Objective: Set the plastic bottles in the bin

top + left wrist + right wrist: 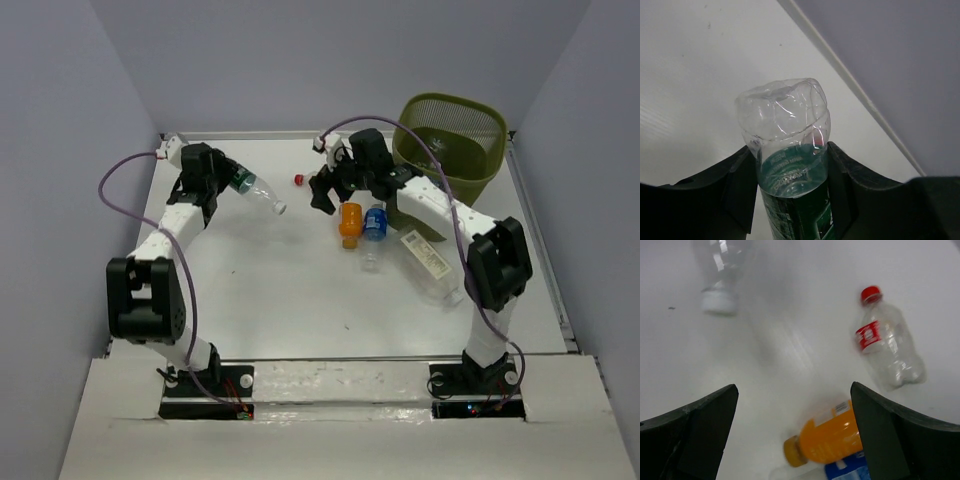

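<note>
My left gripper (226, 177) is shut on a clear bottle with a green label (252, 188) and holds it above the table's far left, white end pointing right. In the left wrist view the fingers (837, 170) clamp that bottle (790, 190). My right gripper (325, 196) is open and empty, hovering left of an orange bottle (349, 222) and a blue-labelled bottle (375, 222). The right wrist view shows the open gripper (794, 389) above the orange bottle (832, 437), with a red-capped bottle (885, 342) beyond. The olive-green mesh bin (455, 135) stands at the far right.
A clear bottle with a white label (430, 258) lies right of centre. The red-capped bottle's cap (298, 180) shows near the back. A raised rail (540, 240) borders the table's right side.
</note>
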